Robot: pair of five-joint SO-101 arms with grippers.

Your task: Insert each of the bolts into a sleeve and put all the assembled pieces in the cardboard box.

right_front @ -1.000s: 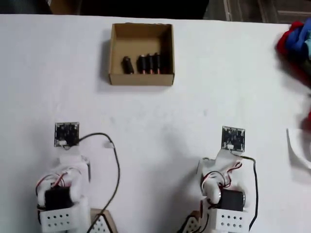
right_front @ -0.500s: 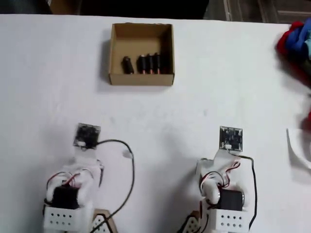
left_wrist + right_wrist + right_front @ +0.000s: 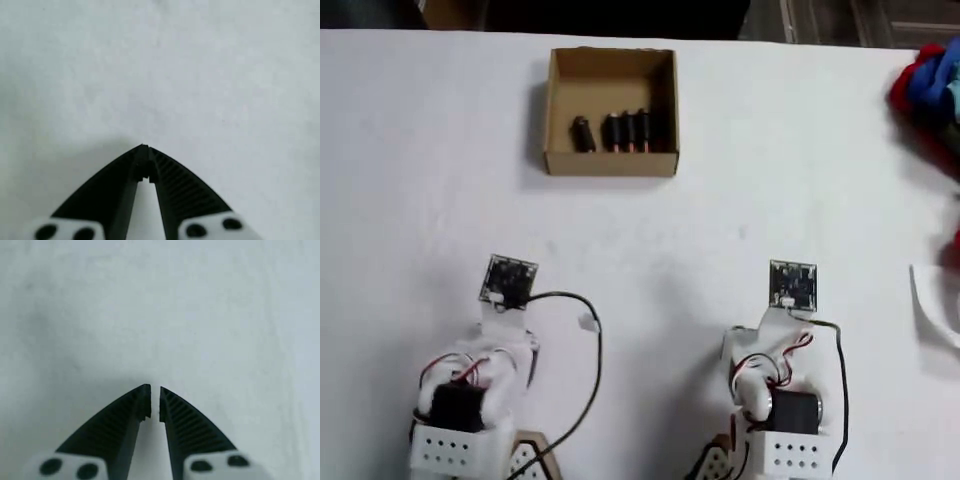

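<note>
The cardboard box [image 3: 560, 110] stands at the back of the white table, left of centre. Several dark assembled pieces [image 3: 625, 131] lie side by side inside it, one [image 3: 582, 133] a little apart. Both arms are folded back at the table's near edge, far from the box: the left arm [image 3: 470, 395] and the right arm [image 3: 775, 395]. My left gripper [image 3: 145, 151] is shut and empty over bare tabletop, its tips touching. The right gripper [image 3: 155, 402] is shut too, with a thin slit between its tips and nothing held.
A red and blue bundle of cloth [image 3: 930, 80] lies at the far right edge. A white curved object [image 3: 932, 312] sits at the right edge, nearer. A black cable [image 3: 588, 375] loops beside the left arm.
The left arm has swung to the right, carrying its wrist camera board and cable with it. The right arm has barely shifted. The box and its contents are unchanged.
</note>
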